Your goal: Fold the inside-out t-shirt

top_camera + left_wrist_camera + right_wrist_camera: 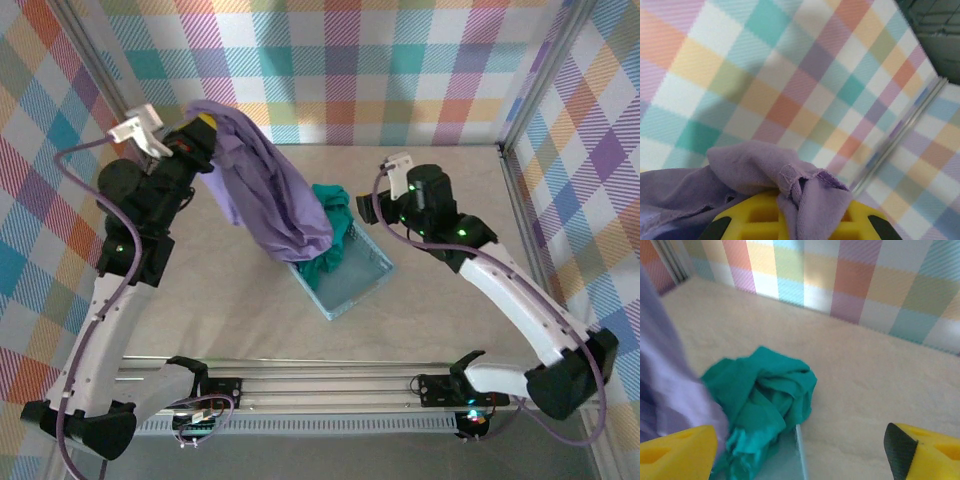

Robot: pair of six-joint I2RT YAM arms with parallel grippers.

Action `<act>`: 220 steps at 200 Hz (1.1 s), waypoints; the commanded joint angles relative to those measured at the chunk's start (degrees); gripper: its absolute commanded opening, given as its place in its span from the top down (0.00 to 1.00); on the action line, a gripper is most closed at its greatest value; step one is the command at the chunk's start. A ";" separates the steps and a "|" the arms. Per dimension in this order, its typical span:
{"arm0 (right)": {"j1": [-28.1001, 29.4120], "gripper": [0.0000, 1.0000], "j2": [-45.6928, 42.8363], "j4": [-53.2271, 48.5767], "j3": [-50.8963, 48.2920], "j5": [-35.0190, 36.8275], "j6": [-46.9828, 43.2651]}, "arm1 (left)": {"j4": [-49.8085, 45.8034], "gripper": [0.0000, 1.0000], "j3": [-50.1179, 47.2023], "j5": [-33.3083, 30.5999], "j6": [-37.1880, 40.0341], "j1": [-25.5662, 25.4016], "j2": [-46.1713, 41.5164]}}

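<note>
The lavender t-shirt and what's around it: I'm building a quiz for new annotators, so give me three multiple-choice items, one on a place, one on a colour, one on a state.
1. Where is the teal-green garment?
A) bunched in the basket, spilling over its rim
B) clamped in the right arm's grip
C) spread flat on the table by the arm bases

2. What colour is the t-shirt hanging from the left gripper?
A) white
B) lavender-purple
C) red

3. How does the right gripper stand?
A) shut on the t-shirt
B) shut on the basket
C) open, holding nothing

Key: 1 A, it is heaped at the basket's rim. 2 B, purple cloth drapes down from that gripper. 3 C, its jaws stand wide apart with nothing between them.
</note>
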 commanded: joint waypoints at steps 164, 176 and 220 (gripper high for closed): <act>-22.64 0.85 33.84 -5.27 7.10 -9.25 0.56 | -17.98 1.00 31.11 -31.73 21.37 2.29 11.25; -25.70 0.87 34.85 -5.89 8.65 -8.15 -1.03 | -19.29 1.00 31.05 -29.84 20.47 2.33 13.38; -33.45 0.94 41.08 -9.64 17.06 1.63 -11.04 | -22.81 1.00 27.92 -21.91 16.06 2.33 18.76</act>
